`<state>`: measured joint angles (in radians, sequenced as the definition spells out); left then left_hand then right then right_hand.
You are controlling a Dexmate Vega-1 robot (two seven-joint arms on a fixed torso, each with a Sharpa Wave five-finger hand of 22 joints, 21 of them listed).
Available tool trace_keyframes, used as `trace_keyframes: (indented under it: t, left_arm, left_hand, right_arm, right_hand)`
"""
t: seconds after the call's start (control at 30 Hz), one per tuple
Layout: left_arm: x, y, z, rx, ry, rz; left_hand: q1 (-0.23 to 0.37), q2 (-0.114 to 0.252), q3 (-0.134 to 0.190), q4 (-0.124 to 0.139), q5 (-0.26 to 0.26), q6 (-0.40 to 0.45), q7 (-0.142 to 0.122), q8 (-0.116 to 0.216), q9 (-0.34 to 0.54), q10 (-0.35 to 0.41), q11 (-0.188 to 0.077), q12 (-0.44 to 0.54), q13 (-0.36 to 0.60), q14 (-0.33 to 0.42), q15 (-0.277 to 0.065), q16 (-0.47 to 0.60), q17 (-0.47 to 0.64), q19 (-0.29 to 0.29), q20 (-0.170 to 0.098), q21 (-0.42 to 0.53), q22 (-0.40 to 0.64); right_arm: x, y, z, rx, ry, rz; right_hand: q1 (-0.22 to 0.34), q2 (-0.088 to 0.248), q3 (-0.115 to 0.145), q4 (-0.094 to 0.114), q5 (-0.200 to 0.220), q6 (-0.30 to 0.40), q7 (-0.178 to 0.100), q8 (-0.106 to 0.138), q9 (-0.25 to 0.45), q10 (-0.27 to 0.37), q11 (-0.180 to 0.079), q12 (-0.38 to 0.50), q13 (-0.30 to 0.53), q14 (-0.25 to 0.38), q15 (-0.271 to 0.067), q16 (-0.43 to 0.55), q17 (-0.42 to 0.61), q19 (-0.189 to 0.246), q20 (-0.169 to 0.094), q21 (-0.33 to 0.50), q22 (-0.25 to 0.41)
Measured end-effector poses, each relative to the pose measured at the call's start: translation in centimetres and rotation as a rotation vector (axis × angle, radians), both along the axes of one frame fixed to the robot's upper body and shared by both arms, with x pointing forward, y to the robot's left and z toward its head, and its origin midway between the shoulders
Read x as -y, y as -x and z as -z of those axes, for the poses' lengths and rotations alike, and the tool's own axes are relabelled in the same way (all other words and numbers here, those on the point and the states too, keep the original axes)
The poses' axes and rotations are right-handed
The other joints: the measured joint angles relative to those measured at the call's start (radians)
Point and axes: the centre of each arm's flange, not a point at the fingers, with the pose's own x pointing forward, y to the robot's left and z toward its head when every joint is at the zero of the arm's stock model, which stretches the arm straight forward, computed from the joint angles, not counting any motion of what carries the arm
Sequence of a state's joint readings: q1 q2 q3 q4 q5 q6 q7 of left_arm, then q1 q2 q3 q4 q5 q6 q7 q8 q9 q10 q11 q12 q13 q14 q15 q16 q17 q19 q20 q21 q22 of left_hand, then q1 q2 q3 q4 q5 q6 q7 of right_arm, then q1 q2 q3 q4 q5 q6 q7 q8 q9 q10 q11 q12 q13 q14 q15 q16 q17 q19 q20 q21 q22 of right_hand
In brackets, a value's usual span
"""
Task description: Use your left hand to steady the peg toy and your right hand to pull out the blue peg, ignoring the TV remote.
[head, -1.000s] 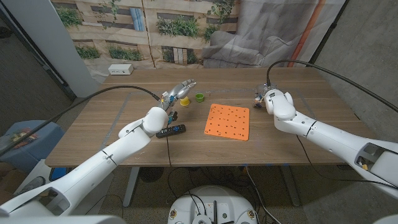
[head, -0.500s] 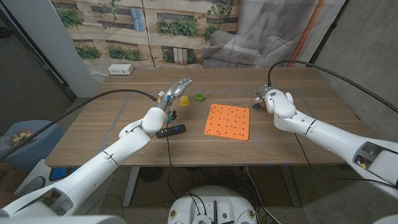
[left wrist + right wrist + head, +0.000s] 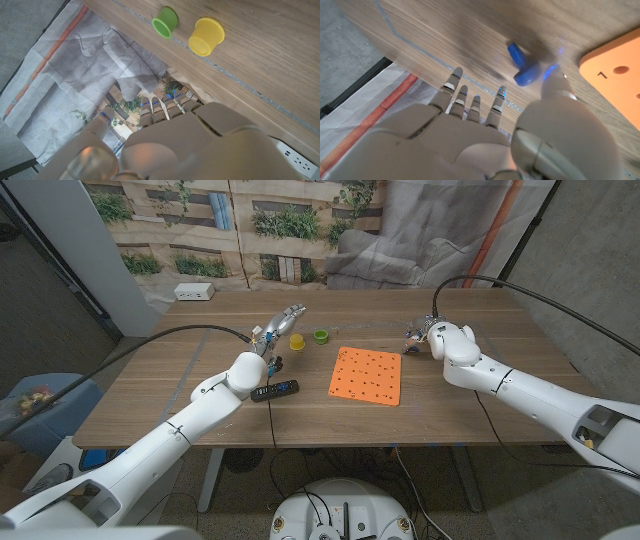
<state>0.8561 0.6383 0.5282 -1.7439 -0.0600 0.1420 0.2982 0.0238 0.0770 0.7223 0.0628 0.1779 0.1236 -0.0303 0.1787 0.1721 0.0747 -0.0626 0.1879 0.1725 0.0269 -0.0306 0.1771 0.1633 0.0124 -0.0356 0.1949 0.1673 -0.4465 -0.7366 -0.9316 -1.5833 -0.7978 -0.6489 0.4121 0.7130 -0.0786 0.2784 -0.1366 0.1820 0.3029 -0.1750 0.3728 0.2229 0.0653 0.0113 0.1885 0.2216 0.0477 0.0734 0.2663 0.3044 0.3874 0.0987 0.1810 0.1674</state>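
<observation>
The orange peg board [image 3: 365, 375] lies flat at the table's middle, and its holes look empty. A blue peg [image 3: 520, 62] lies on its side on the wood beside the board's corner [image 3: 615, 62], close to the thumb of my right hand [image 3: 485, 120]. That right hand [image 3: 428, 335] hovers just right of the board with its fingers spread and nothing in them. My left hand [image 3: 282, 322] is raised left of the board, fingers stretched out and empty. The yellow cup [image 3: 205, 36] and the green cup [image 3: 165, 21] stand on the table beyond its fingers.
A black TV remote [image 3: 275, 390] lies under my left forearm, left of the board. The yellow cup [image 3: 297, 341] and green cup [image 3: 320, 336] stand behind the board's left corner. A white power strip [image 3: 194, 292] sits at the far left edge.
My left hand has drifted slightly to the left above the yellow cup. My right hand has shifted a little to the right and farther back. The board, peg and cups have stayed put.
</observation>
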Motion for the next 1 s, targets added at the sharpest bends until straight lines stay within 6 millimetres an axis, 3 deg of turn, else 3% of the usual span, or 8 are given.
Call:
trace_keyframes:
  t: [0.23, 0.43, 0.73, 1.0]
  left_arm:
    - [-0.3, -0.3, 0.1, -0.006, 0.028, 0.007]
    - [-0.9, -0.6, 0.4, -0.014, 0.076, 0.015]
    - [-1.7, -1.1, 0.8, -0.019, 0.178, 0.044]
    - [-2.0, -1.2, 0.7, -0.002, 0.236, 0.08]
  left_hand:
    - [0.0, 0.0, 0.0, 0.0, 0.0, 0.0, 0.0, 0.0, 0.0, 0.0, 0.0, 0.0, 0.0, 0.0, 0.0, -0.004, 0.0, 0.0, 0.0, 0.0, 0.0]
    - [0.0, 0.0, 0.0, -0.008, 0.0, 0.0, 0.0, 0.0, 0.0, 0.0, 0.0, 0.0, 0.0, 0.0, 0.0, -0.004, 0.0, 0.001, 0.001, 0.0, 0.0]
    - [0.0, 0.0, 0.0, -0.008, 0.0, 0.005, 0.005, 0.0, 0.0, 0.005, 0.005, 0.0, 0.0, 0.0, 0.0, -0.004, 0.0, 0.004, 0.004, 0.0, 0.0]
    - [0.0, 0.0, -0.008, -0.016, 0.0, 0.005, 0.005, 0.0, 0.0, 0.005, 0.005, 0.0, 0.0, 0.0, 0.0, -0.004, 0.0, 0.006, 0.006, 0.0, 0.0]
  right_arm:
    - [0.6, 0.3, -0.7, -0.005, -0.036, -0.034]
    - [1.1, 0.5, -0.9, -0.003, -0.077, -0.066]
    - [2.3, 0.8, -0.8, 0.015, -0.17, -0.101]
    - [3.5, 1.2, -0.4, 0.045, -0.248, -0.12]
  right_hand:
    - [-0.064, -0.003, -0.016, 0.016, -0.001, -0.082, 0.023, -0.042, 0.0, -0.045, 0.016, 0.0, 0.0, -0.043, 0.032, -0.017, 0.005, -0.046, 0.025, 0.0, 0.0]
    - [-0.088, -0.004, -0.021, 0.021, -0.001, -0.12, 0.038, -0.063, 0.0, -0.062, 0.027, 0.0, 0.0, -0.06, 0.043, -0.029, 0.005, -0.062, 0.026, -0.004, 0.0]
    - [-0.127, 0.007, -0.03, 0.03, -0.001, -0.185, 0.048, -0.11, -0.01, -0.063, 0.027, 0.008, 0.0, -0.076, 0.026, -0.031, 0.005, -0.101, -0.028, -0.004, 0.0]
    - [-0.156, 0.02, -0.032, 0.032, 0.004, -0.195, 0.045, -0.125, -0.019, -0.045, 0.01, 0.016, -0.003, -0.081, -0.001, -0.038, 0.002, -0.114, -0.061, -0.004, 0.0]
